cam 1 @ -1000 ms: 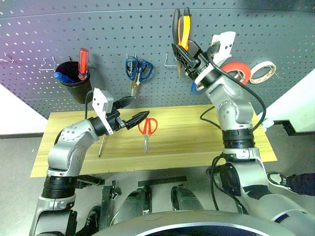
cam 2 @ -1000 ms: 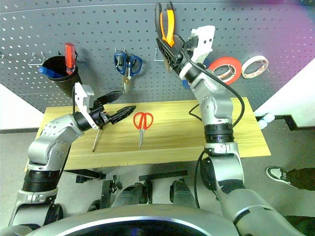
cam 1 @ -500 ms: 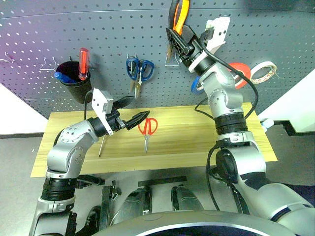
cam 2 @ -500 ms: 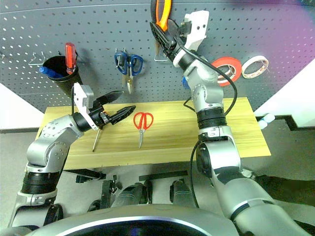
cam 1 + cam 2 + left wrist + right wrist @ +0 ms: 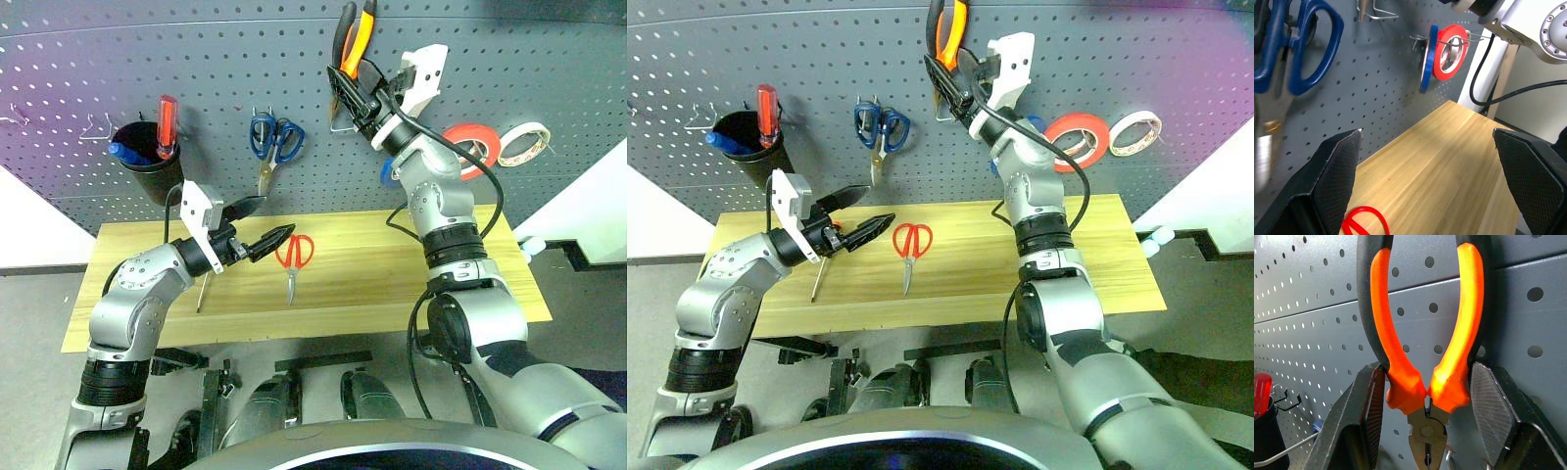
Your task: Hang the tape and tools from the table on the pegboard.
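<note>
Between the right fingers (image 5: 1492, 416), clamped at their hinge, the pliers (image 5: 353, 39) point handles-up, seemingly touching the pegboard (image 5: 216, 69); left fingers (image 5: 277, 234) gape empty above the surface (image 5: 372, 274).

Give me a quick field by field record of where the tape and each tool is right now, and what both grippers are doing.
pliers: clamped in right gripper, handles up, against pegboard
orange-red tape: hanging on a pegboard hook
red-handled scissors: lying on table
slim screwdriver: lying on table, under left gripper
left gripper: open, holding nothing, above table
</note>
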